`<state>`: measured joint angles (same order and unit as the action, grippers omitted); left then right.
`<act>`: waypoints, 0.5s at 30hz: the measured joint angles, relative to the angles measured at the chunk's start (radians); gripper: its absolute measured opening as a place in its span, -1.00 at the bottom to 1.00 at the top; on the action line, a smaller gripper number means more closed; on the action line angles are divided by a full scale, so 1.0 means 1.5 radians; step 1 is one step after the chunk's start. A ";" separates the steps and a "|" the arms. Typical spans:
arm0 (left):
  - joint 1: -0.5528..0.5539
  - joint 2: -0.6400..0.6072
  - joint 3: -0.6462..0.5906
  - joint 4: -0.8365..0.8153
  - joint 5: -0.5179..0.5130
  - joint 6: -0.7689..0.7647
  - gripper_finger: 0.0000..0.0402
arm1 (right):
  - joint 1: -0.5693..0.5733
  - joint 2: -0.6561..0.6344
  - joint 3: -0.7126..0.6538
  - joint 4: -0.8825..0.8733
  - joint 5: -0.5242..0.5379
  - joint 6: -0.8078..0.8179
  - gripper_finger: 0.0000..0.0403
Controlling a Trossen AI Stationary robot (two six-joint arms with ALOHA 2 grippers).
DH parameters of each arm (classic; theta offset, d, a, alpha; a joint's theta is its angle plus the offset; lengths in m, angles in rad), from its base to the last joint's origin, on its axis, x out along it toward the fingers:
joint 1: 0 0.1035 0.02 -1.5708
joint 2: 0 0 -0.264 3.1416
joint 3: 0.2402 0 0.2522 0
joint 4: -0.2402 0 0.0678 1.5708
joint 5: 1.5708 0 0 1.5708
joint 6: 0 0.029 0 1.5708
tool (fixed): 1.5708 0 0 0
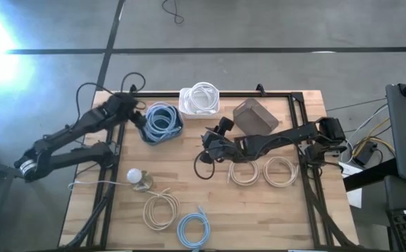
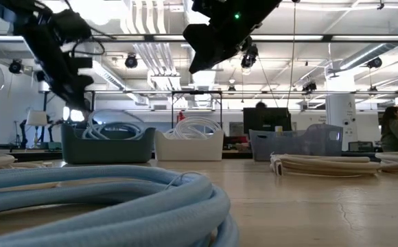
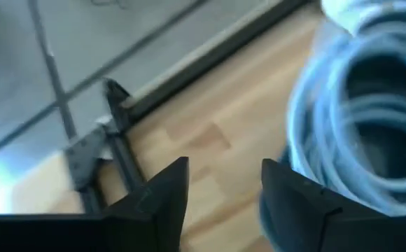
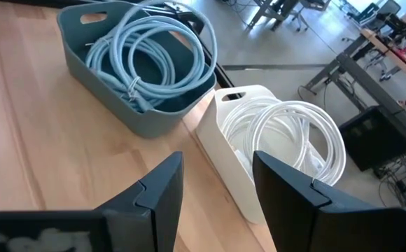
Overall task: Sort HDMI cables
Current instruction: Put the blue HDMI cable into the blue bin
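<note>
Light blue cable coils (image 1: 161,120) lie in a teal bin (image 4: 91,56), and white coils (image 4: 287,133) lie in a white bin (image 1: 186,105). On the table rest two beige coils (image 1: 243,172) (image 1: 280,170), a third beige coil (image 1: 161,208) and a light blue coil (image 1: 192,229) near the front edge. My left gripper (image 3: 224,189) hovers open and empty beside the teal bin's left side. My right gripper (image 4: 217,182) is open and empty above the table's middle, pointing toward the two bins.
A grey-brown bin (image 1: 254,115) stands right of the white bin. A round white bulb-like object (image 1: 134,176) with a thin cord sits near the table's left side. A black frame (image 1: 297,112) runs along the table's edges. Bare wood lies between the bins and the loose coils.
</note>
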<state>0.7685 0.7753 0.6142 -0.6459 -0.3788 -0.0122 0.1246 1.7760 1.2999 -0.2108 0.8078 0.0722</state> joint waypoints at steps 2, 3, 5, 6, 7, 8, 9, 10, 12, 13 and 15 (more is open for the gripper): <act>-0.001 -0.001 0.030 -0.018 -0.002 -0.001 -0.07 | 0.000 0.000 0.000 0.000 0.000 0.000 -0.16; -0.001 -0.001 0.043 -0.026 0.003 0.000 -0.07 | 0.000 0.000 0.000 0.000 0.000 0.000 -0.16; -0.005 -0.001 0.065 -0.029 0.041 -0.001 -0.07 | 0.000 0.000 0.000 0.000 -0.003 0.005 -0.16; -0.007 -0.002 0.073 -0.028 0.074 -0.002 -0.08 | -0.001 0.000 0.000 0.000 -0.016 0.008 -0.16; -0.009 -0.003 0.078 -0.024 0.113 -0.001 -0.08 | -0.002 0.000 0.000 0.000 -0.037 0.013 -0.16; -0.011 -0.003 0.082 -0.016 0.159 0.003 -0.08 | -0.003 0.000 0.000 0.001 -0.074 0.021 -0.16; -0.014 -0.004 0.082 -0.002 0.207 0.007 -0.07 | -0.005 0.000 0.000 0.001 -0.121 0.031 -0.16; -0.017 -0.004 0.079 0.018 0.257 0.009 -0.07 | -0.006 0.000 0.000 0.002 -0.171 0.043 -0.16; -0.023 -0.005 0.067 0.067 0.364 0.013 -0.08 | -0.007 0.005 0.000 0.005 -0.266 0.065 -0.16; -0.026 -0.005 0.059 0.089 0.413 0.016 -0.08 | -0.006 0.007 0.000 0.007 -0.305 0.071 -0.16; -0.034 -0.003 0.041 0.140 0.496 0.019 -0.09 | -0.005 0.011 -0.001 0.002 -0.358 0.076 -0.16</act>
<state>0.7173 0.7710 0.6762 -0.4354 0.3649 0.0168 0.1164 1.7931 1.2982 -0.2075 0.2708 0.1864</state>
